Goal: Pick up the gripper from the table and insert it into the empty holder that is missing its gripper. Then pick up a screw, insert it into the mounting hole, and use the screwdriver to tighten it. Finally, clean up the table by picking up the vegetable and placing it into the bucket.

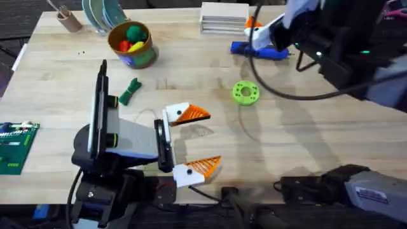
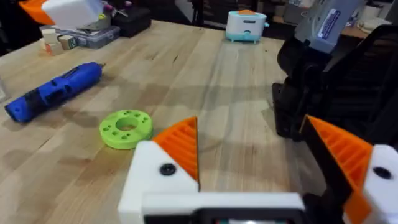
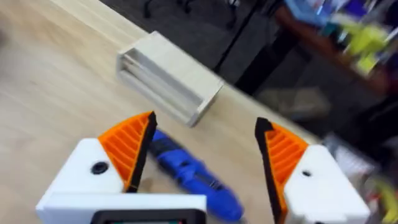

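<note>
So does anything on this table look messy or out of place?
Only the small dark-green toy vegetable, lying loose on the wooden table beside the round yellow-orange bucket instead of inside it. Nothing looks spilled or broken.

Vegetable (image 1: 130, 91) lies just before the bucket (image 1: 132, 43); screwdriver (image 1: 259, 51) far right, apparently under right gripper (image 1: 259, 35).

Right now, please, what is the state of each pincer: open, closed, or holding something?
Left pincer: open, holding nothing.
Right pincer: open, holding nothing, above the screwdriver.
</note>
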Controlling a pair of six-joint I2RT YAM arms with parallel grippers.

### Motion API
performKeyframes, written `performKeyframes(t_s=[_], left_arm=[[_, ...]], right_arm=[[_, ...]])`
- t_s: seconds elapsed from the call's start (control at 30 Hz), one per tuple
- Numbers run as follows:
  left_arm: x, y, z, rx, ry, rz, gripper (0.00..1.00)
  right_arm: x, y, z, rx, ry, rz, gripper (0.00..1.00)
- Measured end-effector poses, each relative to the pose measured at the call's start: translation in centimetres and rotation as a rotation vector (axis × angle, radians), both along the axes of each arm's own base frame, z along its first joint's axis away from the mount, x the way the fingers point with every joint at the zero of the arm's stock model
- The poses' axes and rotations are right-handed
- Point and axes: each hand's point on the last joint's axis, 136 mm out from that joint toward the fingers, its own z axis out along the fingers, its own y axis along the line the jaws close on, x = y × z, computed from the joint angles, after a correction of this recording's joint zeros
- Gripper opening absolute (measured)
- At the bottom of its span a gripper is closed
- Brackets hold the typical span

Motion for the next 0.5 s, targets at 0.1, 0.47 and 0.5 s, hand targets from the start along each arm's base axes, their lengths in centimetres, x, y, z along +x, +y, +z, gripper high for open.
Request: performKeyframes(t_s=[0.1,0.47,0.5], left_arm=[[0.0,0.0,0.0,0.000,0.002,0.000,0.921],[0.0,0.0,0.0,0.001,-0.002,0.000,0.770],[0.0,0.0,0.0,0.000,-0.001,0.000,0.924]], right_arm=[[-1.7,-0.5,0.2,0.119,0.081,-0.046,0.992],[-6.1,-1.9,-0.7,0.404,0.309,-0.198,0.994],[-6.4,-2.0,-1.2,0.413,0.334,-0.211,0.993]])
